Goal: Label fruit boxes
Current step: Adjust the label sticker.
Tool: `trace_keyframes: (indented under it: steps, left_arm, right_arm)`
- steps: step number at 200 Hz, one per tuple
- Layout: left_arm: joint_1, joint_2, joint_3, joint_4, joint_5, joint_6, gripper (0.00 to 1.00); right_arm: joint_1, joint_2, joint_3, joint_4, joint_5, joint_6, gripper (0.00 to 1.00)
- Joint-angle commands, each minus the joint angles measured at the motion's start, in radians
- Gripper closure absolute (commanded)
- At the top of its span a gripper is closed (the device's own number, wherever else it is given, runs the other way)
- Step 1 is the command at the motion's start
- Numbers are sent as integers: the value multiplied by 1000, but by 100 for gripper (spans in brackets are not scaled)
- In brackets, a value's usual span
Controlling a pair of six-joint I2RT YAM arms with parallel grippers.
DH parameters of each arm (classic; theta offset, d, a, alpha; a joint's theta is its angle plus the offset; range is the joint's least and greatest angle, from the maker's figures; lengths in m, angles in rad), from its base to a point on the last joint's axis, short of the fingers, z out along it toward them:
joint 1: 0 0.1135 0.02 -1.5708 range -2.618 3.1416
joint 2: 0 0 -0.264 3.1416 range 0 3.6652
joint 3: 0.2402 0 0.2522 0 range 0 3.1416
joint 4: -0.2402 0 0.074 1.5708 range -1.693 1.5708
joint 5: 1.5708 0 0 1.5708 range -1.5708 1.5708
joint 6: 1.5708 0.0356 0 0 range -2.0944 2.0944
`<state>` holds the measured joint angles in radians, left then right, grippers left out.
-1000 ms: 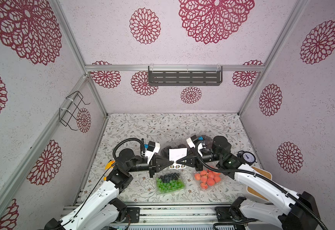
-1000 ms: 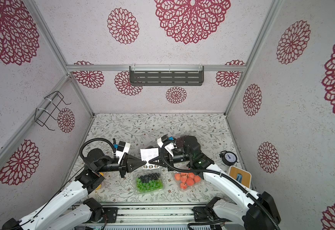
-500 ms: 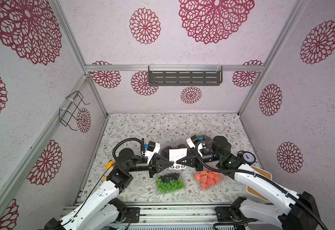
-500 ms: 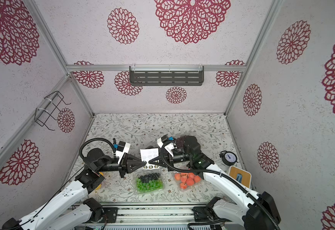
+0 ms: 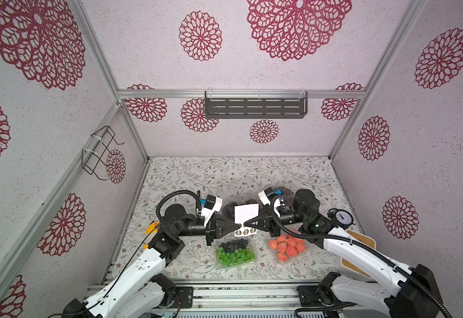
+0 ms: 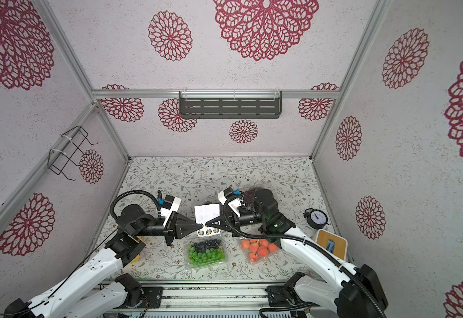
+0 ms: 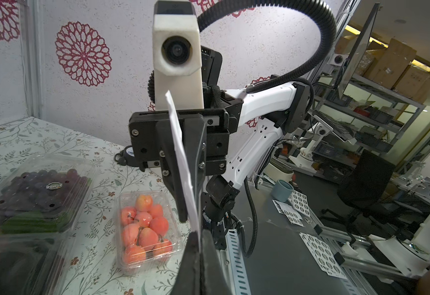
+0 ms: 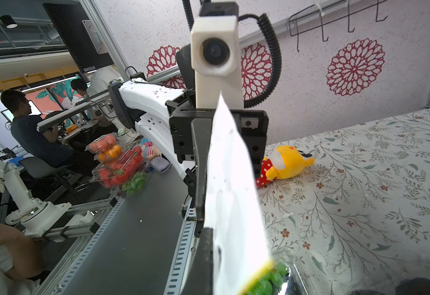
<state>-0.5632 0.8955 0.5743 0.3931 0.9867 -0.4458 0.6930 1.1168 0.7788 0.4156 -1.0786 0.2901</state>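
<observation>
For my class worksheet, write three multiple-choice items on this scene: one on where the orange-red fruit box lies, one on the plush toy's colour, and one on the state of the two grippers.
1. Where is the orange-red fruit box relative to the green-and-blue fruit box?
A) beside it, on the robot's right
B) stacked on it
C) beside it, on the robot's left

2. What is the main colour of the plush toy on the table?
A) blue
B) yellow
C) black

3. How are the left gripper and right gripper set?
A) both open
B) both shut on the sticker sheet
C) each shut on a box

Answers:
1 A: both top views show the boxes side by side.
2 B: the right wrist view shows the toy's yellow body.
3 B: both wrist views show the sheet pinched at the gripper tips.
</observation>
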Motion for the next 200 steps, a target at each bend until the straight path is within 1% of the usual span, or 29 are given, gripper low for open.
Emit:
trace_keyframes:
  steps: [1,87,112,133,200]
  left_arm:
    - [-7,15,18,67,26,-17,100]
    - [-7,41,24,58,15,-12,100]
    - [-7,56,27,59,25,-14,100]
    - [-7,65,18,75,-5,-20,100]
    - [-7,94,18,134,27,-52,100]
  right_arm:
    - [2,14,3,92,-47,35,100]
    - [2,7,0,90,-45,31,100]
    - [2,-2,-13,92,-22,31,100]
    - [3,0,-12,91,-23,34,100]
    - [3,9,-1,33,17,-12,100]
